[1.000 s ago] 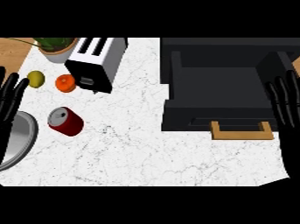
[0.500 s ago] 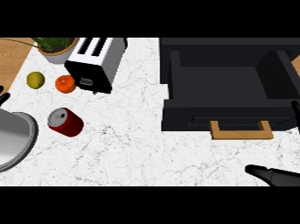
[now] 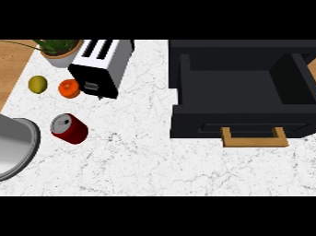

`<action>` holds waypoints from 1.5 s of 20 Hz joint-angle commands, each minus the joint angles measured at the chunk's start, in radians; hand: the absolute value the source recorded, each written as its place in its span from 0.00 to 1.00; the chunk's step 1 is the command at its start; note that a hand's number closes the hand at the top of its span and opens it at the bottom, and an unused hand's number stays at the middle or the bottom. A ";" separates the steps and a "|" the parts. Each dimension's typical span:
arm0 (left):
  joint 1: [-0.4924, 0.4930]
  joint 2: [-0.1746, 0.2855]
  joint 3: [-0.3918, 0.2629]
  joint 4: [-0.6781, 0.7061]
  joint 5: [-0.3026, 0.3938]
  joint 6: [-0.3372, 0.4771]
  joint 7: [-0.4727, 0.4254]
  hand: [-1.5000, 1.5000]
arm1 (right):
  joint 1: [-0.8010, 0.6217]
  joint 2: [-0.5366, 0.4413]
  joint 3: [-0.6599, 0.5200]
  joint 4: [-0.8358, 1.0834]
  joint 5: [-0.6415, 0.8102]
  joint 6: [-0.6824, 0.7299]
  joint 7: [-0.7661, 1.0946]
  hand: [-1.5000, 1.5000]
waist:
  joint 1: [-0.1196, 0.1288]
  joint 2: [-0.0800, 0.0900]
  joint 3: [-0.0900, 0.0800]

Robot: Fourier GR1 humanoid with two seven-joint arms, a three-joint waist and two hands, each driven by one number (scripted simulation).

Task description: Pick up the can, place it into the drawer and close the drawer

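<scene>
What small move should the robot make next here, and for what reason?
Probably it should bring the left hand down toward the can. The can rests on the counter with nothing touching it, and no hand shows in the view. A grey metal object is seen, just left of the can. The drawer already stands open, so reaching for the can seems to come first.

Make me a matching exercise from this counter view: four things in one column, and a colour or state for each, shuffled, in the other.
Column one:
1. can
2. drawer
3. toaster
4. potted plant

Column two:
A. green leaves
B. red
C. black, standing open
D. two slots on top

Pairs: 1-B, 2-C, 3-D, 4-A
</scene>
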 commanded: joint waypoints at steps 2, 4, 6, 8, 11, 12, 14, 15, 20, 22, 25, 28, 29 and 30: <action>-0.052 0.056 0.069 0.061 0.124 0.005 0.098 0.00 | 0.021 0.007 -0.044 0.041 -0.019 0.046 -0.054 0.00 | -0.001 0.001 0.000; 0.023 0.007 0.062 -0.023 0.165 0.035 0.129 0.00 | 0.115 0.000 -0.100 -0.036 -0.097 0.094 -0.049 0.00 | -0.002 -0.001 0.000; -0.074 0.028 0.028 0.002 0.167 0.118 0.189 0.00 | 0.077 -0.054 -0.147 -0.022 -0.144 0.128 -0.018 0.00 | -0.007 0.001 0.000; -0.050 0.030 0.053 0.076 0.248 0.062 0.191 0.00 | 0.062 -0.032 -0.153 0.087 -0.128 0.147 -0.112 0.00 | -0.003 0.001 0.000; -0.094 0.031 0.025 0.082 0.253 0.127 0.245 0.00 | 0.061 -0.034 -0.167 0.033 -0.147 0.132 -0.051 0.00 | -0.006 0.002 0.000; -0.036 0.008 0.051 0.098 0.258 0.059 0.214 0.00 | 0.105 -0.013 -0.154 0.036 -0.131 0.167 -0.094 0.00 | -0.004 0.001 0.000; -0.030 -0.056 -0.014 0.052 0.208 0.099 0.216 0.00 | 0.060 -0.029 -0.174 0.054 -0.147 0.146 -0.058 0.00 | -0.003 0.002 0.000; -0.093 0.007 0.016 0.096 0.281 0.120 0.266 0.00 | 0.125 -0.024 -0.197 0.071 -0.172 0.214 -0.127 0.00 | -0.009 0.001 0.000; -0.059 -0.075 -0.034 0.066 0.197 0.112 0.250 0.00 | 0.129 -0.017 -0.234 0.014 -0.195 0.230 -0.090 0.00 | -0.004 0.001 0.000; -0.150 -0.055 -0.036 0.171 0.165 0.118 0.239 0.00 | 0.126 -0.010 -0.246 -0.015 -0.209 0.224 -0.058 0.00 | -0.007 0.002 0.000; -0.218 -0.097 -0.089 0.227 0.098 0.148 0.213 0.00 | 0.104 -0.037 -0.275 0.018 -0.223 0.251 -0.042 0.00 | -0.007 0.002 0.000; -0.200 -0.166 -0.126 0.312 -0.043 0.106 0.089 0.00 | 0.176 0.006 -0.274 -0.011 -0.207 0.289 -0.072 0.00 | -0.012 0.002 -0.001; -0.175 -0.147 -0.106 0.312 -0.026 0.070 0.089 0.00 | 0.115 -0.024 -0.315 0.048 -0.243 0.290 -0.064 0.00 | -0.005 0.002 0.000; -0.194 -0.152 -0.108 0.317 -0.035 0.110 0.102 0.00 | 0.196 0.024 -0.299 -0.039 -0.226 0.309 -0.059 0.00 | -0.008 0.001 0.000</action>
